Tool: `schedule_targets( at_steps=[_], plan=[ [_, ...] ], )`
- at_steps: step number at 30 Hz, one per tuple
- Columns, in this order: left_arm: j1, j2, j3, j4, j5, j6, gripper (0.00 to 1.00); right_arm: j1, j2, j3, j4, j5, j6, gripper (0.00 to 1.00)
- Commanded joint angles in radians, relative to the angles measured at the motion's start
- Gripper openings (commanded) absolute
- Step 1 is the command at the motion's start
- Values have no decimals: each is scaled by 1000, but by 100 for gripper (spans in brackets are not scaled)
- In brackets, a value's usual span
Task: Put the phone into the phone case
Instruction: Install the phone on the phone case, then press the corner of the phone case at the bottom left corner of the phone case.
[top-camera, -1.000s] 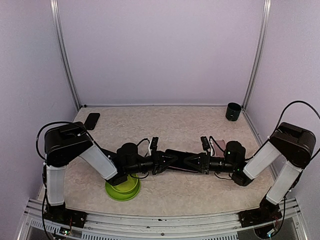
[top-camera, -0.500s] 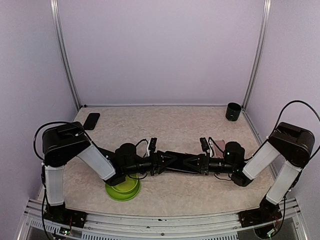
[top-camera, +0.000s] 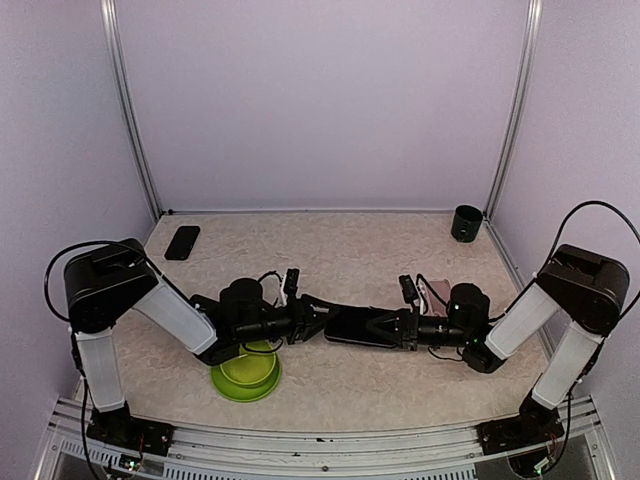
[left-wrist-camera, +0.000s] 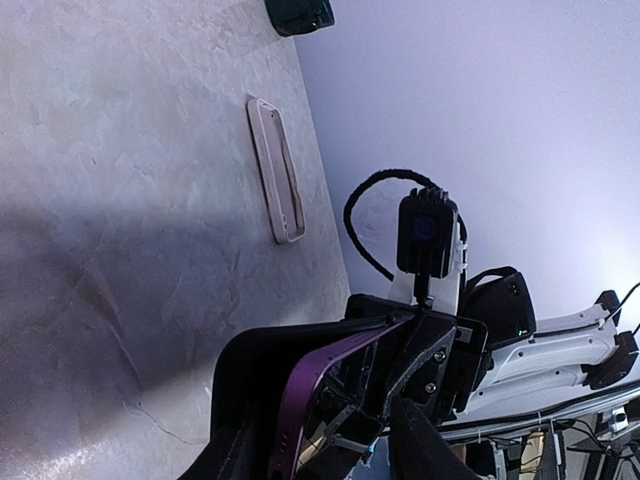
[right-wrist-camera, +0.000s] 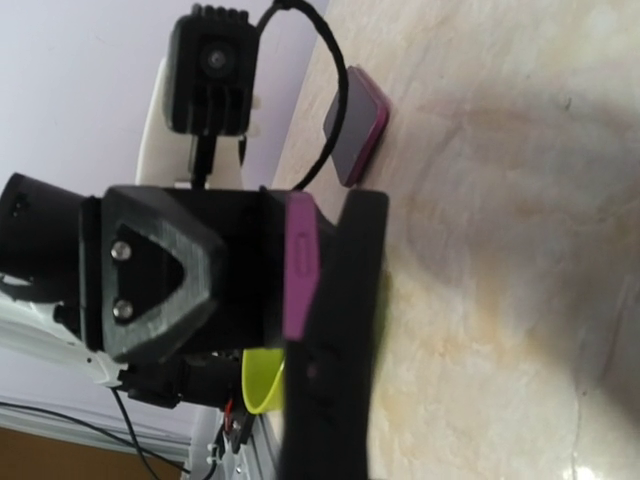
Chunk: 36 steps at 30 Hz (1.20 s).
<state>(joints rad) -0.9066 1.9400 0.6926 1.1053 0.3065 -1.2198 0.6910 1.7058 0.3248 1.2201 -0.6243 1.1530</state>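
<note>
Against lavender walls, saw a mottled beige table. Found right gripper clamped on a dark, purple-edged phone above the table's centre. Found left gripper at 9 o'clock of it, fingers parted about the phone's end. Noted green bowl at 8 o'clock, pink phone case lying flat at 3 o'clock, dark handset at 10 o'clock, black cup at 2 o'clock.

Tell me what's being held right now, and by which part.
The purple-edged phone, pinched at one end by the right gripper. The left gripper is open at the phone's other end, not gripping.
</note>
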Motion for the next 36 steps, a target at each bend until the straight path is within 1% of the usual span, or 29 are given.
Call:
schedule_targets(
  at_steps=[1,7,17,21,27,36],
  plan=[
    [18,-51,-15,-13,-28,42,43,-1,-15,-6,4,-28,-33,13],
    [23,-71,-18,-37,-24,68,43,-5,-58,9,-61,-37,-84,11],
    [32,-146,-34,-110,-24,166,43,-4,-208,35,-279,-37,-260,10],
    [32,-161,-33,-107,17,199,44,-5,-271,39,-347,-39,-326,10],
    [22,-158,-19,-83,121,250,44,-5,-351,40,-434,-51,-421,10],
    [-10,-144,15,-71,246,309,46,-3,-457,17,-514,-82,-533,9]
  ],
)
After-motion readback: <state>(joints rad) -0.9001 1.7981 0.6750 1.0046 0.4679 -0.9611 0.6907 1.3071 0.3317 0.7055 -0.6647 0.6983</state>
